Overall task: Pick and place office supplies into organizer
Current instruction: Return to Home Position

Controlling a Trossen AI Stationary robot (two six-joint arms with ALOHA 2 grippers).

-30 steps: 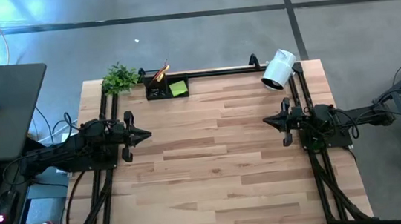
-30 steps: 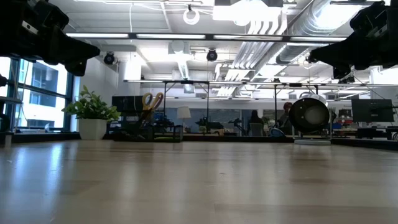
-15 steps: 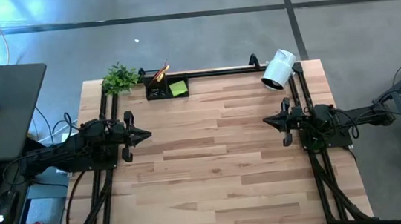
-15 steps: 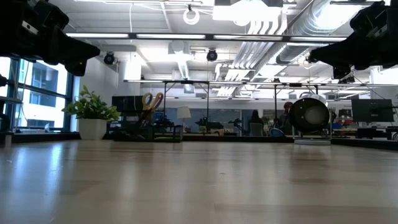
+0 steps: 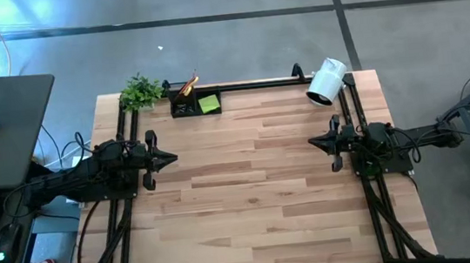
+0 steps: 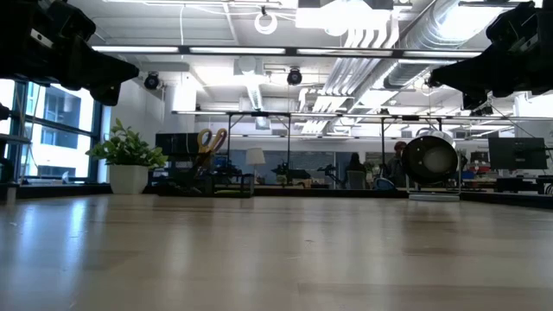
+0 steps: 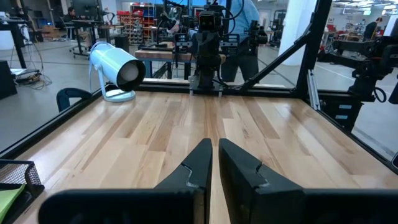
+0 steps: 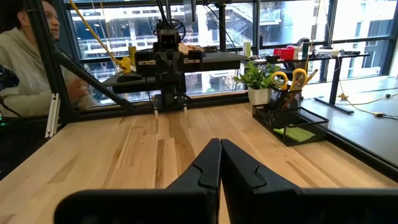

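Note:
The black mesh organizer (image 5: 194, 103) stands at the table's far edge, left of centre. It holds the lime-green sticky-note pad (image 5: 209, 104), and yellow-handled scissors (image 8: 288, 79) and orange pencils (image 5: 189, 85) stand in its cup section. It also shows in the right wrist view (image 8: 290, 119) and the low view (image 6: 207, 183). My left gripper (image 5: 173, 159) is shut and empty at the table's left side. My right gripper (image 5: 312, 143) is shut and empty at the right side. Both hover above the wood.
A small green plant (image 5: 140, 91) stands left of the organizer. A white cylinder lamp (image 5: 325, 82) stands at the far right corner. Black frame rails (image 5: 256, 83) run along the table's far, left and right edges. A person (image 8: 25, 56) sits beyond the table's left side.

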